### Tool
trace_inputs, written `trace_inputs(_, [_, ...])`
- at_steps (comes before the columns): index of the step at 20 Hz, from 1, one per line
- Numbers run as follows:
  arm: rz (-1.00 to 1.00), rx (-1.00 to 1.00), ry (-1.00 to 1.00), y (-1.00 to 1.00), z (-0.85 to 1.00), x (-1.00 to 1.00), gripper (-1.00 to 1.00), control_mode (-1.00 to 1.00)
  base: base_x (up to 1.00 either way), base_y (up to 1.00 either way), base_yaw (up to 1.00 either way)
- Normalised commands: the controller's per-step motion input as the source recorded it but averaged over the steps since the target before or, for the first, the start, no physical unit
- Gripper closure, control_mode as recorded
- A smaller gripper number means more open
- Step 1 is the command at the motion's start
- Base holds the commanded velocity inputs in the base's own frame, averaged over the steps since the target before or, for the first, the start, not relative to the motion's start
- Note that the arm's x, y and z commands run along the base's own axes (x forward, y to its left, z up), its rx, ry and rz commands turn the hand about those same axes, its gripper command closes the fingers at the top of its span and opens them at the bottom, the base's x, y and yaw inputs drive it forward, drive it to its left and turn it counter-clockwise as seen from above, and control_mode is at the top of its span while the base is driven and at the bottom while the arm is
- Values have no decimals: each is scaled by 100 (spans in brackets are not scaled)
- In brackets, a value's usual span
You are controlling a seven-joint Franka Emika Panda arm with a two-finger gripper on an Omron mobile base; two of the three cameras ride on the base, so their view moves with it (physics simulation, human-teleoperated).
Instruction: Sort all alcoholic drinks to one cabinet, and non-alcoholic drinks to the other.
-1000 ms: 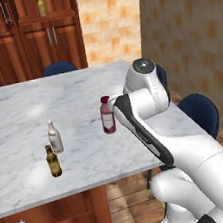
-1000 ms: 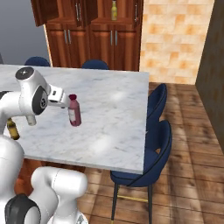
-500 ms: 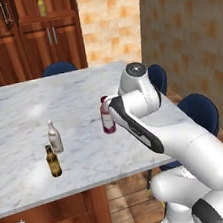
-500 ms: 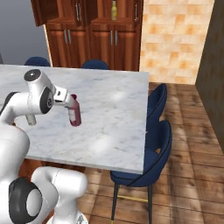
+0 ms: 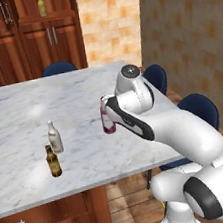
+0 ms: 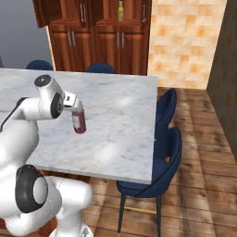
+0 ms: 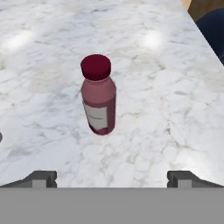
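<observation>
The maroon bottle (image 7: 99, 96) with its dark red cap stands upright on the marble table (image 7: 175, 65), a short way ahead of my open gripper (image 7: 113, 178) and centred between its fingertips. In the base views the same maroon bottle (image 5: 107, 120) (image 6: 79, 121) sits right beside my hand. Further left on the table stand the small whitish bottle (image 5: 53, 137) and the small amber bottle (image 5: 53, 161). The yellow bottle (image 5: 41, 5) (image 6: 121, 10) stands on a shelf of the reddish-brown cabinet (image 5: 27, 40) (image 6: 102, 41) behind the table.
Blue chairs (image 6: 164, 111) (image 6: 152, 166) stand along the table's right side, and others (image 5: 59, 68) at its far side. The table's right edge (image 6: 150, 134) lies well to the right of the maroon bottle. Wooden floor (image 6: 199, 152) spreads to the right.
My hand has swung in toward the maroon bottle and now sits right next to it. The bottles have not moved, and the gripper has stayed open.
</observation>
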Motion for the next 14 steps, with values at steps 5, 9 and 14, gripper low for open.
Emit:
trace_inputs(5, [0,0,-1,4,-36,25,-100,-100,0,0,0])
trace_inputs(9, [0,0,-7,6,-17,26,-100,-100,0,0,0])
trace_inputs(14, [2,0,-3,8,-8,27,-100,-100,0,0,0])
